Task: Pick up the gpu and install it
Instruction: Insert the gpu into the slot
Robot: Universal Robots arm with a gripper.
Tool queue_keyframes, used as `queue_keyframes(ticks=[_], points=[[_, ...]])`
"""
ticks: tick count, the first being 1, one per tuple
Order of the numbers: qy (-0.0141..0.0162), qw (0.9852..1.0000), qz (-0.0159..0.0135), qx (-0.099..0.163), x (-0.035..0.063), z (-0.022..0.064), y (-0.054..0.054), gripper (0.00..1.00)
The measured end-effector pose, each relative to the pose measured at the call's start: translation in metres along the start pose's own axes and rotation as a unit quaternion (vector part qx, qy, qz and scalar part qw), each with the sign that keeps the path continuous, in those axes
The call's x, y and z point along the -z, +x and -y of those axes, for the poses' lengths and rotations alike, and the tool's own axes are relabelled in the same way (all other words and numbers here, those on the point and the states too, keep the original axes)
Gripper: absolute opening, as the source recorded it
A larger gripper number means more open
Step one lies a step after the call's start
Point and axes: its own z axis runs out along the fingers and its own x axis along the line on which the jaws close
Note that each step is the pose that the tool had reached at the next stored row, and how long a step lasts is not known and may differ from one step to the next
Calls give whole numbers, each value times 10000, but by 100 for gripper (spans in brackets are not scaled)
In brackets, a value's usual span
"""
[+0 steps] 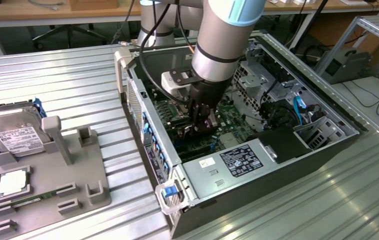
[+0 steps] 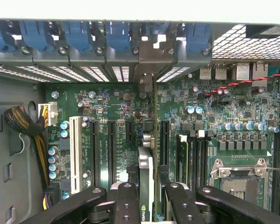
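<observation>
Reaching into open computer case [image 1: 323, 120], frame centre: gripper [image 1: 201, 125], gpu hidden behind fingers. Hard drive [image 1: 13, 132] on grey fixture [image 1: 76, 175], frame left. Wrist view, lower centre: fingers [image 2: 127, 205] clamped on gpu [image 2: 146, 186], edge-on, upright over green motherboard [image 2: 224, 112] slots

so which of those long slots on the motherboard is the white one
The white slot is the outermost of the row, nearest the braided cable bundle. The other slots beside it are black, and the gpu in the gripper stands among those.
</observation>
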Motion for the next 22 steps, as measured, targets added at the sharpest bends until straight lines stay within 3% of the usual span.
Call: queue_keyframes(ticks=[3,8,10,13,15,19,22], points=[[1,10000,4,0,-2,0,-1,27],[0,10000,0,0,0,0,0,58],[0,10000,0,0,0,0,0,58],[0,10000,0,0,0,0,0,76],[-1,10000,-2,0,6,0,0,76],[0,10000,0,0,126,-2,-7,76],[1,10000,0,-1,357,-7,-19,76]])
